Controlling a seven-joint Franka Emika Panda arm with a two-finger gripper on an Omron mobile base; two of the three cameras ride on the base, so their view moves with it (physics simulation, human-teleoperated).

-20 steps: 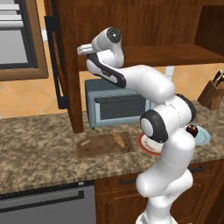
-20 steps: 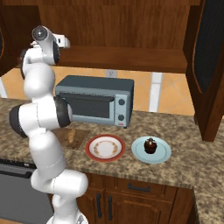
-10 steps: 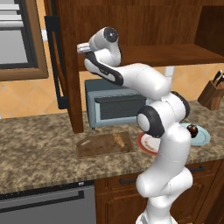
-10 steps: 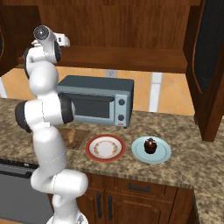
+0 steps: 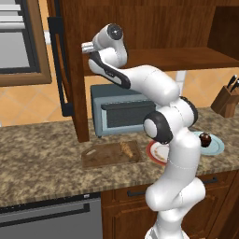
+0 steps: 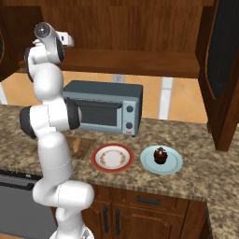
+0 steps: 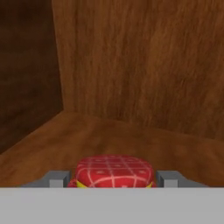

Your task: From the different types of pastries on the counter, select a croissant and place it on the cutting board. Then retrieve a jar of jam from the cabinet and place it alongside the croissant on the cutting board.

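Inside the dark wooden cabinet [image 5: 154,28], the jar of jam [image 7: 114,169] shows its red checked lid low in the hand view. My gripper [image 7: 113,180] is open, and one grey finger [image 7: 56,178] stands on each side of the jar, close to it. From the base, the hand [image 5: 87,46] reaches onto the cabinet shelf [image 6: 130,63]. The croissant [image 5: 126,149] lies on the dark cutting board [image 5: 100,156] on the granite counter [image 5: 37,163]. The dark brown chocolate cupcake [image 6: 160,155] sits on a blue plate [image 6: 172,164].
A grey toaster oven [image 6: 105,107] stands under the shelf, behind the board. A red-rimmed plate [image 6: 112,157] lies between board and blue plate. The open cabinet door [image 5: 70,70] with its black handle hangs left of my hand. A knife block [image 5: 226,100] stands far right.
The hand has pushed a little further left and deeper into the cabinet over the shelf. Board, croissant and plates lie as before.
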